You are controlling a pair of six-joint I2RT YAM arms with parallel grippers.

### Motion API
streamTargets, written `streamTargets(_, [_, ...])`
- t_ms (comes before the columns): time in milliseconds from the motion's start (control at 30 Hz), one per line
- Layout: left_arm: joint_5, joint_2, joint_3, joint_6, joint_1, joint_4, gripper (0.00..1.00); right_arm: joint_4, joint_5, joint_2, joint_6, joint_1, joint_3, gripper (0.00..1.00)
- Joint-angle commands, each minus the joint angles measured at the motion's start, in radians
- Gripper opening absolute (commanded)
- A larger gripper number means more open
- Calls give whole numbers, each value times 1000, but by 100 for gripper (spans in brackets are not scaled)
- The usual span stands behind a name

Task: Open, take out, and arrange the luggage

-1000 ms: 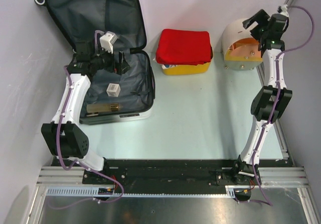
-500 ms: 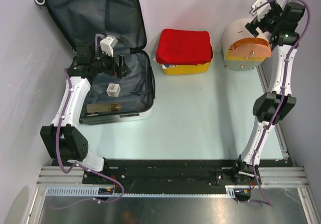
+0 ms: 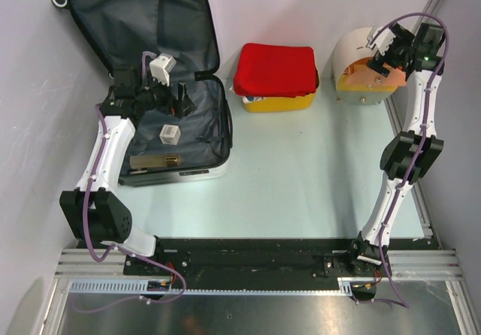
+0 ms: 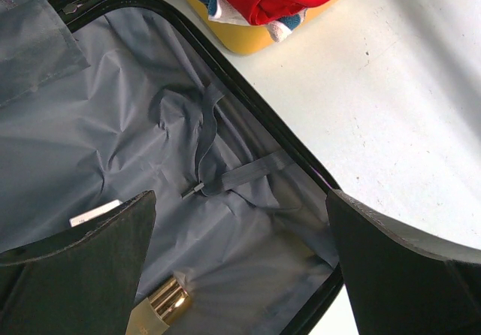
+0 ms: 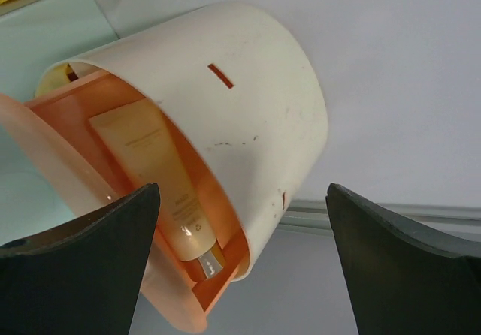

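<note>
- Luggage (image 3: 143, 19): far-left corner of worktop (image 3: 301, 177), lid open, long axis near-to-far along left edge; white box (image 3: 170, 133) lies inside.
- L end effector (image 4: 237, 222): directly over lower shell, fingers spread, empty; nearer arm.
- R end effector (image 5: 240, 200): spread, empty, at drawer box (image 5: 248, 87), far-right corner.

Bends up the frame's left side to the left gripper (image 3: 183, 98), jaws wide apart (aimed rightward). Stretches up the right edge to the right gripper (image 3: 382, 53), upper right, equally wide.
</note>
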Motion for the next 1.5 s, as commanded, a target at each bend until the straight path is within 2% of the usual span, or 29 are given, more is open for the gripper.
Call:
streamTargets(0, [13, -46, -1, -12, 7, 10, 100, -43, -5, 22, -69, 4, 1, 98])
streamTargets(133, [11, -41, 4, -12, 7, 10, 100, -53, 23, 50, -164, 5, 2, 98])
streamTargets(433, [10, -24, 19, -12, 7, 11, 100, 44, 89, 155, -196, 21, 53, 96])
streamTargets(633, [-2, -11, 39, -2, 7, 10, 100, 147, 115, 206, -232, 50, 53, 90])
streamTargets(767, [2, -15, 33, 3, 7, 10, 100, 178, 100, 220, -282, 54, 51, 82])
streamTargets(900, [7, -15, 33, 12, 7, 10, 100, 92, 22, 220, -429, 48, 53, 78])
streamTargets(1033, [8, -15, 32, 12, 7, 10, 100, -89, -23, 212, -614, 39, 77, 82])
streamTargets(1133, [19, -15, 27, 4, 7, 10, 100, -177, -11, 214, -685, 34, 79, 84])
streamTargets(1233, [22, -17, 21, 0, 7, 10, 100, -171, 6, 235, -695, 33, 87, 82])
streamTargets(1333, [25, -14, 22, -6, 7, 13, 100, -78, 38, 255, -646, 42, 77, 78])
streamTargets(1433, [19, -17, 24, -9, 7, 10, 99, 57, 74, 261, -565, 56, 55, 67])
streamTargets(1467, [18, -20, 22, -8, 7, 10, 99, 90, 81, 258, -549, 59, 45, 60])
